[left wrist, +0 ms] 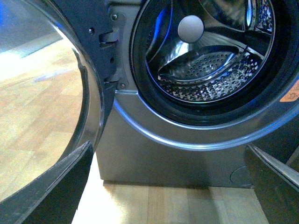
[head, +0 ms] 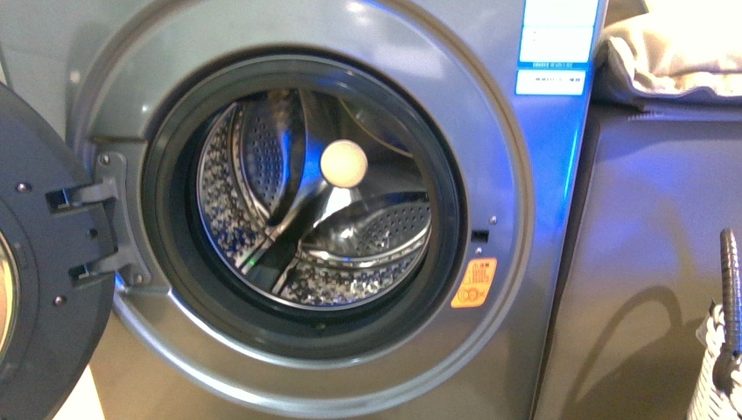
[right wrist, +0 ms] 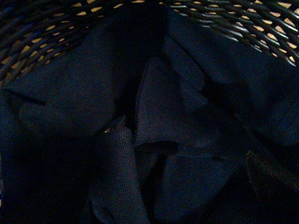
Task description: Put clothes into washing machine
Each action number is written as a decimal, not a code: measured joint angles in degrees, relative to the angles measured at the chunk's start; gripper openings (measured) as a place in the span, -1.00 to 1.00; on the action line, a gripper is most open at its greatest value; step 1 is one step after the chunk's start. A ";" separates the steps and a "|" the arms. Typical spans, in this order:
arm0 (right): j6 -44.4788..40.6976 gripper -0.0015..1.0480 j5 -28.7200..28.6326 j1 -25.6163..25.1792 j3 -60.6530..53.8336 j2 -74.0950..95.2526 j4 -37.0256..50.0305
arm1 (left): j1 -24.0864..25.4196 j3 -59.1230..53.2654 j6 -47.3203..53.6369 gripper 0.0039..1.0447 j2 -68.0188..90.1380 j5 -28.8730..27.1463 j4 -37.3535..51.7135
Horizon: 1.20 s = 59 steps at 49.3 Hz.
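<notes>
Left of the silver-grey front-loading washing machine (head: 512, 175): its dark round door (head: 44, 289), swung wide over pale wood floor (left wrist: 32, 121). Porthole unblocked, perforated steel drum (head: 350, 254) in plain sight. Right of the machine: brown-grey cabinet (head: 647, 262) topped with folded cream fabric (head: 674, 48), then a woven basket (head: 716, 385) at the cabinet's foot. Crumpled navy-blue clothes (right wrist: 163, 116) lie inside the basket. Left gripper (left wrist: 167, 154) sits low before the machine's front, dark fingers (left wrist: 56, 186) spread wide. Right gripper's finger (right wrist: 273, 170) shows dim over the clothes; spread or pressed, cannot tell.
</notes>
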 joint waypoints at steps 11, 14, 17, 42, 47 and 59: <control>0.04 0.85 2.27 0.15 4.00 4.96 -1.38 | 0.00 0.00 0.00 0.88 0.00 0.00 0.00; 0.07 0.85 2.58 0.13 4.94 6.21 -1.55 | 0.00 0.00 0.00 0.88 0.00 0.00 0.00; 0.33 0.85 2.62 0.09 5.90 7.82 -1.64 | 0.00 0.00 0.00 0.88 0.00 0.00 0.00; 0.66 0.85 0.81 -0.17 10.27 14.51 0.52 | 0.00 0.00 0.00 0.88 0.00 0.00 0.00; 0.66 0.85 0.79 -0.22 11.54 16.15 0.52 | 0.00 0.00 0.00 0.88 0.00 0.00 0.00; 0.72 0.85 0.61 -0.22 14.36 19.12 0.20 | 0.00 0.00 0.00 0.88 0.00 0.00 0.00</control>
